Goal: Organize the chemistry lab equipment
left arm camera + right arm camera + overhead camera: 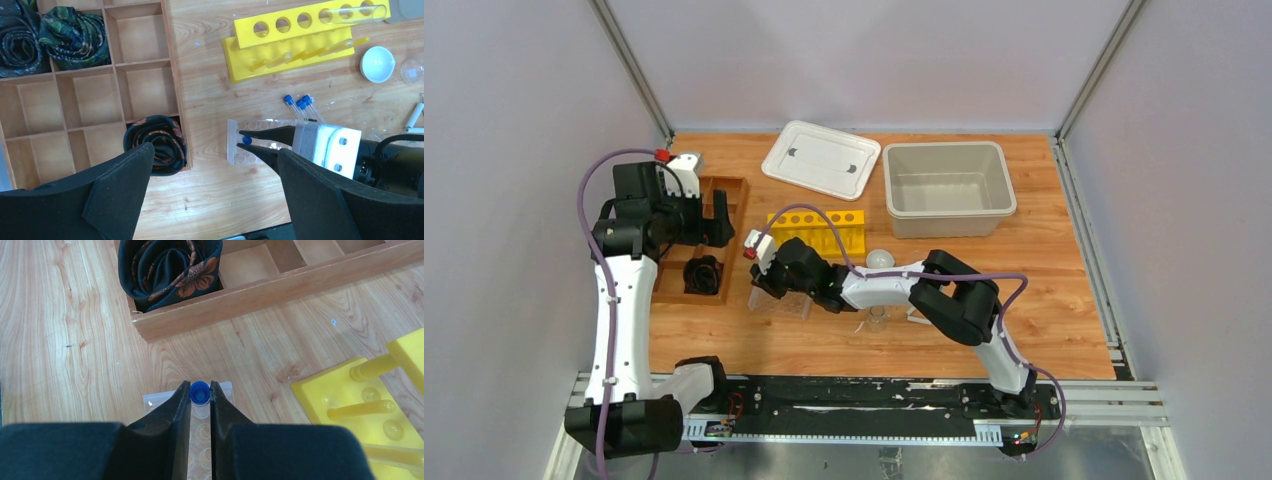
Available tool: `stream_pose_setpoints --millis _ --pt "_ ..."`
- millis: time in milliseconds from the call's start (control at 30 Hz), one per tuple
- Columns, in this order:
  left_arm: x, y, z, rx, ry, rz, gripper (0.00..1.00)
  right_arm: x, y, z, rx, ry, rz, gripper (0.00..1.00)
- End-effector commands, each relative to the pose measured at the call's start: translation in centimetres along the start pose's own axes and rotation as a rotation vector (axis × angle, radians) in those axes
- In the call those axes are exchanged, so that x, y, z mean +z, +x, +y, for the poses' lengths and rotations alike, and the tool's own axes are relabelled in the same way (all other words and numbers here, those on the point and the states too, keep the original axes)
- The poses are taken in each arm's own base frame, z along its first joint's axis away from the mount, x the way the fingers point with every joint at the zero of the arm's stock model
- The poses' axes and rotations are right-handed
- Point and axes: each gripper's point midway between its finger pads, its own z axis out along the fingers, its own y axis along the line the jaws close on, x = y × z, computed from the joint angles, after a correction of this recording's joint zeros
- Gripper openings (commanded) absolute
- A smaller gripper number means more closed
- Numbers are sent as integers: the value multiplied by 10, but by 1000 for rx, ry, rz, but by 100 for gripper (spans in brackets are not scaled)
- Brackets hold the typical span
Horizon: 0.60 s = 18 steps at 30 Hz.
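Note:
My right gripper (200,386) is shut on a small clear blue-capped tube (200,393), held upright over the left end of the clear plastic rack (153,402). The same pinch shows in the left wrist view, the right gripper (245,140) above the rack (235,150). Three more blue-capped tubes (300,103) lie on the table behind the rack. A white dome-shaped piece (377,63), a glass beaker (413,71) and a white triangle piece (414,116) sit to the right. My left gripper (215,150) hangs open and empty above the wooden tray (170,75).
The wooden divided tray (736,195) holds rolled dark fabrics (156,144). A yellow test-tube rack (819,230) with a glass tube (355,14) lying on it stands behind the clear rack. A beige bin (946,188) and a white lid (822,158) are at the back.

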Motion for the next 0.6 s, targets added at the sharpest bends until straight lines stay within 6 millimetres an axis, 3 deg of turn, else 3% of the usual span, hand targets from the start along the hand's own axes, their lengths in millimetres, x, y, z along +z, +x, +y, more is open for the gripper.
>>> stream_pose_setpoints --millis 0,167,300,467,567 --pt "-3 -12 9 -13 -44 -17 100 4 12 1 -28 21 28 2" --pt "-4 -13 15 -8 -74 -17 100 1 5 0 -24 31 34 21" --pt "-12 -18 12 14 -72 -45 100 -13 -25 -5 -1 60 14 43" --pt "-17 -17 15 41 -94 -55 100 -46 -58 -22 92 173 20 61" --pt "-19 -14 11 50 -83 -63 100 -72 -60 -38 166 267 54 80"
